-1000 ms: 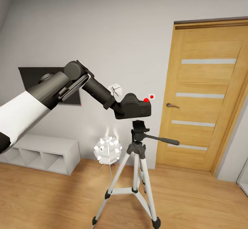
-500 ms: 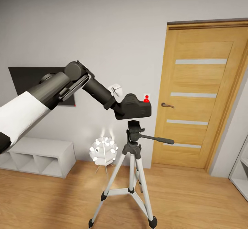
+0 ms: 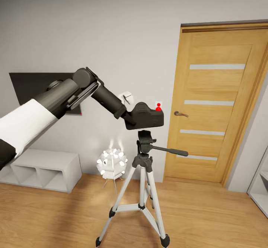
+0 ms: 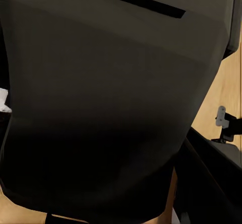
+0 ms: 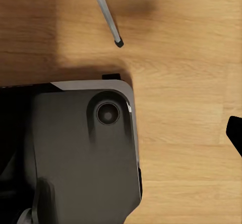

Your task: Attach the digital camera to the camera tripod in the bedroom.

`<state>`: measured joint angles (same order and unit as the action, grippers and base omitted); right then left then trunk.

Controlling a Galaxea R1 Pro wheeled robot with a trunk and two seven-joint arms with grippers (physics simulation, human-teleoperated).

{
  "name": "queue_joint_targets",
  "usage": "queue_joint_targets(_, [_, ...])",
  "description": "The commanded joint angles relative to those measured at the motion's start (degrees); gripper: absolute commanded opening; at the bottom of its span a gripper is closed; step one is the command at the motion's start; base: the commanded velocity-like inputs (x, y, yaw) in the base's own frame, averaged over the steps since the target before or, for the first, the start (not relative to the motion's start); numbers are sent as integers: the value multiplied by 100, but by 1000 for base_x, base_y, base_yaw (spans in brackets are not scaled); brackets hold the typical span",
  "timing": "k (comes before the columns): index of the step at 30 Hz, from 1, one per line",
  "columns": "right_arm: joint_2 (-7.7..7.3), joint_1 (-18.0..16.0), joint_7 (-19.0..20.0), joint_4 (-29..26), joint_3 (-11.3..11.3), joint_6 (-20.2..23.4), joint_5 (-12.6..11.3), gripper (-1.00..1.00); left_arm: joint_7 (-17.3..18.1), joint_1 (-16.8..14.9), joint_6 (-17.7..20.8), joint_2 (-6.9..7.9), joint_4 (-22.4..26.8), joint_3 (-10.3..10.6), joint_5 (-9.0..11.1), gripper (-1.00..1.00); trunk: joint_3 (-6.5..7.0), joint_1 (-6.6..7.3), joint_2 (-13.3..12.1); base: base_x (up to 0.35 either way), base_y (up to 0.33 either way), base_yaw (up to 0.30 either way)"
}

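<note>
My left gripper (image 3: 129,116) holds the matte black digital camera (image 3: 146,119) by its back end, shut on it, with the fingers hidden behind the body. The red button (image 3: 158,109) sits on top. The camera hovers right over the black head (image 3: 146,140) of the camera tripod (image 3: 143,173), almost touching it; the pan handle (image 3: 171,151) points right. In the left wrist view the camera's dark body (image 4: 111,108) is very close, with a tripod part (image 4: 227,123) beside it. The right wrist view looks down on a tripod leg (image 5: 106,14) and one fingertip (image 5: 235,133), spread wide.
A wooden door (image 3: 219,106) stands right of the tripod. A low white shelf unit (image 3: 44,168) and a white ball lamp (image 3: 111,162) sit by the grey wall under a black panel (image 3: 37,88). My own base (image 5: 85,153) rests on the wood floor near the tripod's foot (image 5: 119,43).
The whole view shifted left a second ago, bringing the held camera in line above the tripod head. Since then my left elbow has moved right a little; the camera stays in place.
</note>
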<state>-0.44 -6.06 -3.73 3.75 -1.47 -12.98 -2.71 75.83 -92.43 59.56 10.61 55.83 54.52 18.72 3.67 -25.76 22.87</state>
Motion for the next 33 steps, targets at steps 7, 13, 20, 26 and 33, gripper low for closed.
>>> queue_joint_targets(7, [0,-10,4,28,-15,-47,-27,100,-13,-12,44,-359,-516,57,9,-100,-3,-2,5,0,0,0])
queue_joint_targets(13, [0,-9,-4,27,-3,-145,-27,100,-16,-12,44,-400,-638,150,9,-100,-3,-2,5,0,0,0])
queue_joint_targets(20, [0,-10,-9,29,15,-483,-19,100,-16,-12,44,-402,-638,171,6,-100,-3,-2,5,0,0,0])
queue_joint_targets(26, [0,-9,-11,29,16,-495,-19,100,-16,-12,44,-394,-637,316,7,-100,-3,-2,5,0,0,0])
queue_joint_targets(33, [0,-9,-11,29,16,-495,-19,100,-16,-12,44,-383,-635,347,5,-100,-3,-2,5,0,0,0])
